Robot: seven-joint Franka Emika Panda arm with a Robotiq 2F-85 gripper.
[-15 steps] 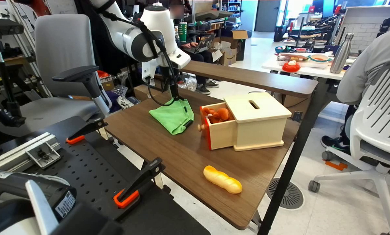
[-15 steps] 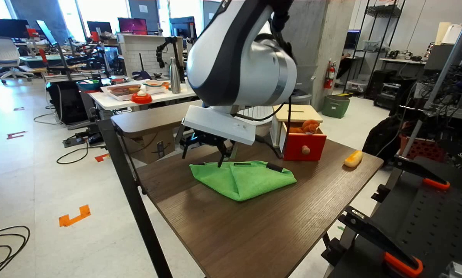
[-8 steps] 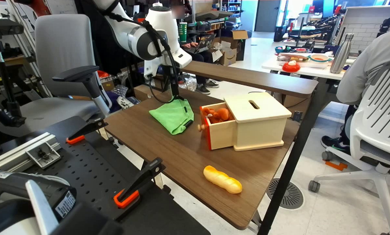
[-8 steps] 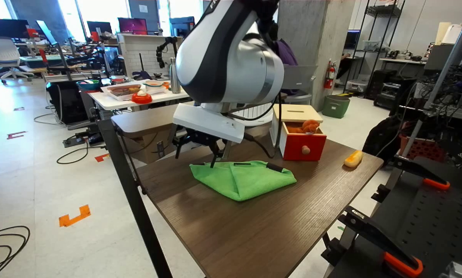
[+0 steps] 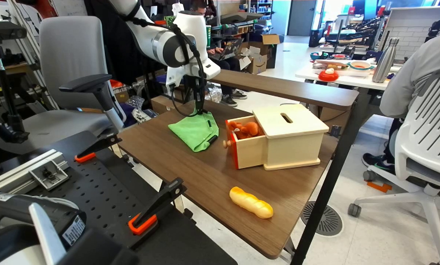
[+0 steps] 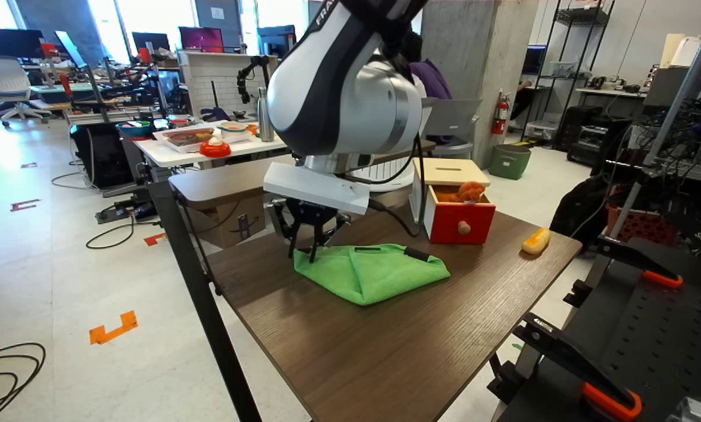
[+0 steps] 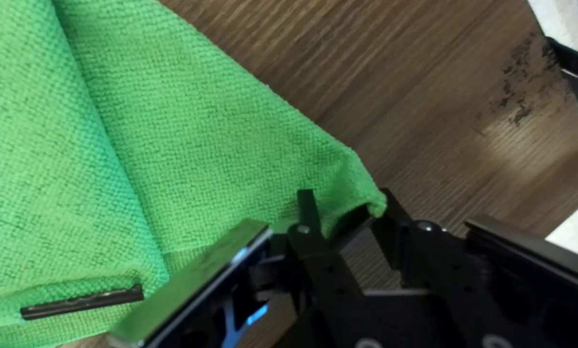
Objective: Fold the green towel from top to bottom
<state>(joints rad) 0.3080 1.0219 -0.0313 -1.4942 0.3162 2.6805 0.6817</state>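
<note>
The green towel [image 6: 380,272] lies on the brown table, folded over itself, with dark strips along its edge. It is also visible in an exterior view as a green towel [image 5: 195,132] below the arm. My gripper [image 7: 348,193] stands at one corner of it, pointing down, its fingers [image 7: 309,208] partly drawn together but clearly apart. Between them the corner of the cloth is bunched and curls upward, touching the finger on the picture's right. Bare wood shows through the gap nearer the palm. In an exterior view the gripper [image 6: 302,258] reaches down to the towel's far corner.
A light wooden box [image 5: 297,129] stands beside the towel, its red-fronted drawer [image 6: 460,224] pulled out with orange soft things inside. A yellow bread-like toy [image 5: 251,202] lies near the table's end. A raised shelf [image 5: 279,86] runs along one side of the table.
The gripper has lowered onto the towel's corner. Within the last half second its fingers have come closer together, and the corner has been pushed inward and rumpled.
</note>
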